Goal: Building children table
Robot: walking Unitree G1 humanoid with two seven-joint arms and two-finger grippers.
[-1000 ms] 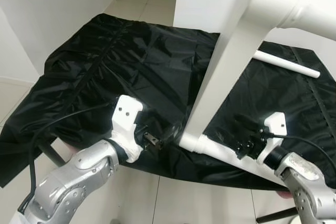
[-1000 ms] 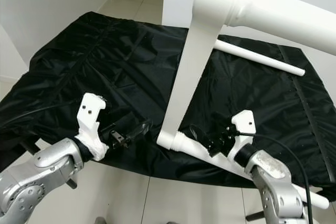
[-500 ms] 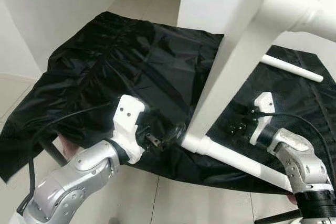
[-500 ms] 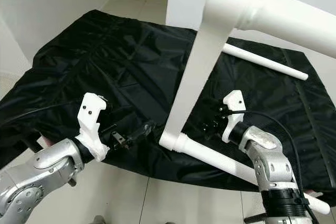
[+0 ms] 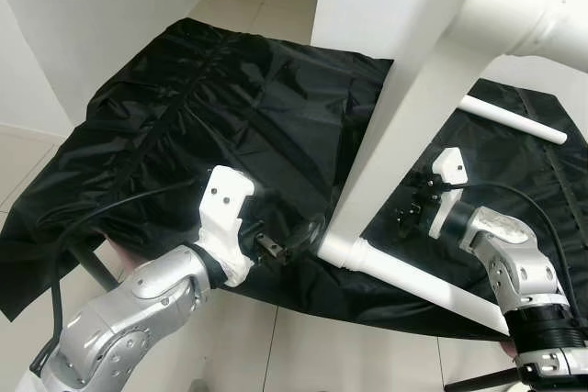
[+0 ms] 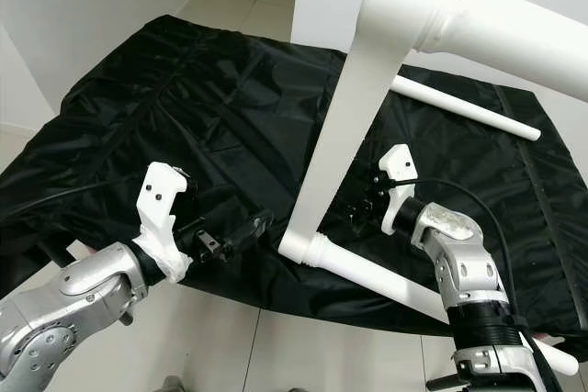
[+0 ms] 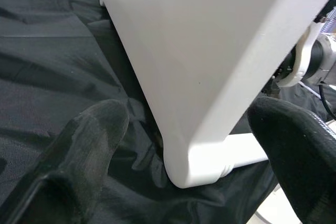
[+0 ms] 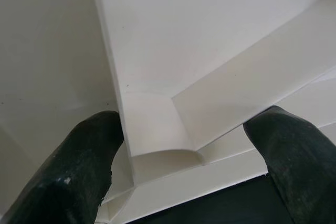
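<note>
Black sheeting point(image 5: 230, 107) drapes the surface where a white children's table point(image 5: 404, 135) stands tipped on its side, 1 leg point(image 5: 418, 277) running along the near edge. Left hand point(image 5: 287, 243) sits low beside the near corner, fingers point(image 7: 94, 145) spread apart with the corner between them but not touching. Right hand point(image 6: 363, 208), also spread, faces the panel just ahead, arguably the nearer for bracing.

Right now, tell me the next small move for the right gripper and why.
Probably ease the right gripper forward and close on the white tabletop's edge: its fingers are open facing the ribbed underside, while the left gripper, also open, waits at the lower corner.
</note>
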